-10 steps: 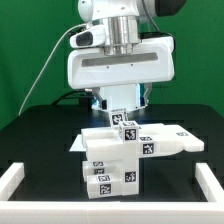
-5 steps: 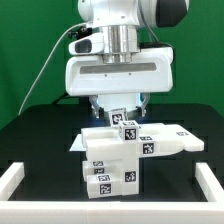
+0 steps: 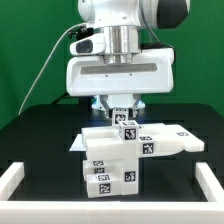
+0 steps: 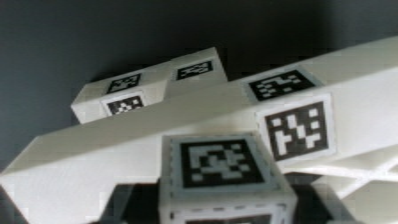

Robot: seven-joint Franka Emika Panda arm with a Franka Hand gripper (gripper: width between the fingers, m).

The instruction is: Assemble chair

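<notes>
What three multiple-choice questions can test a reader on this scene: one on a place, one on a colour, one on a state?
1. Where is the gripper?
A. directly above the chair pieces
B. beside the border rail
C. off the table

2. What colour is the table?
A. white
B. black
C. green

3. How do the chair pieces lie?
A. scattered apart
B. grouped, touching
C. hanging in air

Key: 1 A, it hangs over the small tagged block; 2 B, the surface is dark; 3 B, the white blocks sit against each other.

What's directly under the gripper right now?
Under the gripper, a small tagged white block sits between its fingers, above the stacked chair pieces. Where that block meets the stack is hidden, but the fingers are gripping it.
</notes>
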